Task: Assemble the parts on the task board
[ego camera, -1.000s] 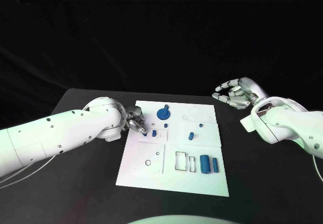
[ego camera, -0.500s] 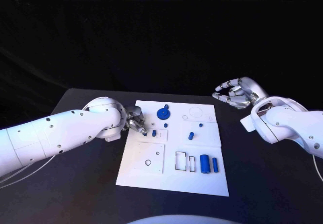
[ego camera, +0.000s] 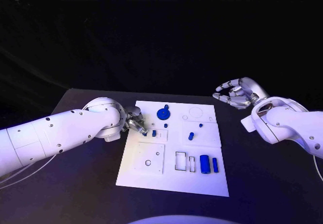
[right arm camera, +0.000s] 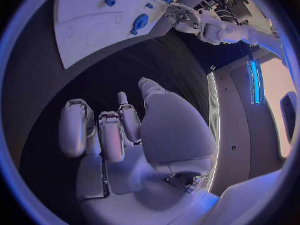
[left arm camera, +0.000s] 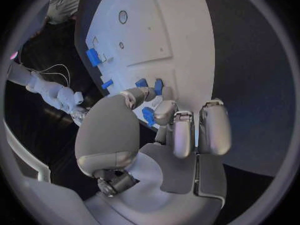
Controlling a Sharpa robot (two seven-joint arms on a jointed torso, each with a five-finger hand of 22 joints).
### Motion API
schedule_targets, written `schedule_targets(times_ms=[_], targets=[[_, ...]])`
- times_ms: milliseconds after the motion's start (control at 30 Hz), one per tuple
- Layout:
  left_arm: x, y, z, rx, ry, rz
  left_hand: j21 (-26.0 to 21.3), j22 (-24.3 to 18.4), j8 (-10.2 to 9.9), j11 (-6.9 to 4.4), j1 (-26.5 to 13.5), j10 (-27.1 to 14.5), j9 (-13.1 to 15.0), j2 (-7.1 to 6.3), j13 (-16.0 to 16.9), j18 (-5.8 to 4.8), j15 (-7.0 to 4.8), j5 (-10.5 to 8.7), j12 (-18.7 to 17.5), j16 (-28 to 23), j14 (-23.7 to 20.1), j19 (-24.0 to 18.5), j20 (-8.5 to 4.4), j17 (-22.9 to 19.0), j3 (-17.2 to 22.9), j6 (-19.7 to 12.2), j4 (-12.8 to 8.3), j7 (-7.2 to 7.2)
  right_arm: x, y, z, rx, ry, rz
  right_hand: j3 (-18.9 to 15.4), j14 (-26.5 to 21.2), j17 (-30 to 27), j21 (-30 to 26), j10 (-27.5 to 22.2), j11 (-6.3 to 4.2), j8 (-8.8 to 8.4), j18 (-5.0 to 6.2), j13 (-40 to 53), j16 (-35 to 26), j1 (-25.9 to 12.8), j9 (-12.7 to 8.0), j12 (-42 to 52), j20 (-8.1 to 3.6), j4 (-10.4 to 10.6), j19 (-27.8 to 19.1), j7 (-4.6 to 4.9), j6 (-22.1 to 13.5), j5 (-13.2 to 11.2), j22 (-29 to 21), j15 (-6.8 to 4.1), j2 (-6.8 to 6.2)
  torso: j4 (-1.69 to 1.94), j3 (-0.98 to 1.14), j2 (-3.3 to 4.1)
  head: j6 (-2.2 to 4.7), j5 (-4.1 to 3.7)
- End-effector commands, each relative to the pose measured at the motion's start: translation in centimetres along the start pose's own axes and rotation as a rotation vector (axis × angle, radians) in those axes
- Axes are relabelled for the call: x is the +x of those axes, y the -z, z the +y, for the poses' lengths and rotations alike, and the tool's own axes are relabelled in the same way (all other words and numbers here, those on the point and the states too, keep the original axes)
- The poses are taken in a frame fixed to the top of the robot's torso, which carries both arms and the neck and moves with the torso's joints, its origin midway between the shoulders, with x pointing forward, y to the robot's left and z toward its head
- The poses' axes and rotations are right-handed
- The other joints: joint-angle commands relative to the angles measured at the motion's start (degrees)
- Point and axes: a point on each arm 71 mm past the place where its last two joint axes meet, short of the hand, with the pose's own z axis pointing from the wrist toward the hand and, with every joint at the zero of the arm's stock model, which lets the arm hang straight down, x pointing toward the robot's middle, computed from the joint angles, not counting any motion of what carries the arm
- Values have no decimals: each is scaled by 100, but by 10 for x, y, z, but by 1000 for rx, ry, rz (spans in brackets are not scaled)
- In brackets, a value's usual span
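Note:
The white task board (ego camera: 141,172) lies mid-table. My left hand (ego camera: 133,122) hangs over its left edge with fingers curled down. In the left wrist view the thumb and a finger (left arm camera: 165,110) pinch a small blue part (left arm camera: 148,116) just above the board (left arm camera: 169,30). Two more small blue parts (left arm camera: 158,86) stand right beyond the fingertips. A blue round part (ego camera: 162,113) sits near the far edge, a blue peg (ego camera: 190,136) in the middle, and two blue cylinders (ego camera: 204,164) near the front. My right hand (ego camera: 235,93) is raised off the board's far right corner, fingers curled in, holding nothing.
Rectangular slots (ego camera: 181,160) and a small ring hole (ego camera: 147,163) mark the board's front half. A faint round recess (ego camera: 196,112) lies at the far right corner. Black table (ego camera: 80,186) surrounds the board on all sides.

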Motion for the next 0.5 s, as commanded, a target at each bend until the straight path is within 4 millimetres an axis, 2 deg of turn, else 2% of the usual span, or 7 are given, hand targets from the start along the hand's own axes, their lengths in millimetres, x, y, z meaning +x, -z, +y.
schedule_targets(times_ms=[33, 500], targets=[[8, -2, -1, -1, -1, 41, 1, 7, -47, -12, -78, 7, 5, 6, 8, -78, -43, -26, 12, 19, 585, 0, -44, 1508, 15, 200, -63, -145, 0, 0, 1, -10, 3, 0, 36, 374, 607, -30, -10, -35, 36, 75, 184, -31, -61, -6, -22, -14, -4, -37, -11, 18, 19, 532, -39, 18, 4, -2, 4, -4, -3], [7, -3, 0, -4, 4, 40, -9, 5, -135, -22, -191, 10, 22, 6, 87, -79, -53, -89, 30, 19, 585, 3, -58, 1508, -453, 298, 232, -157, 0, 0, 1, -11, 3, -2, 36, 374, 607, -30, -10, -35, 36, 75, 184, -31, -61, -6, -22, -14, -4, -37, -11, 18, 19, 532, -39, 18, 1, -5, -1, -12, 0]])
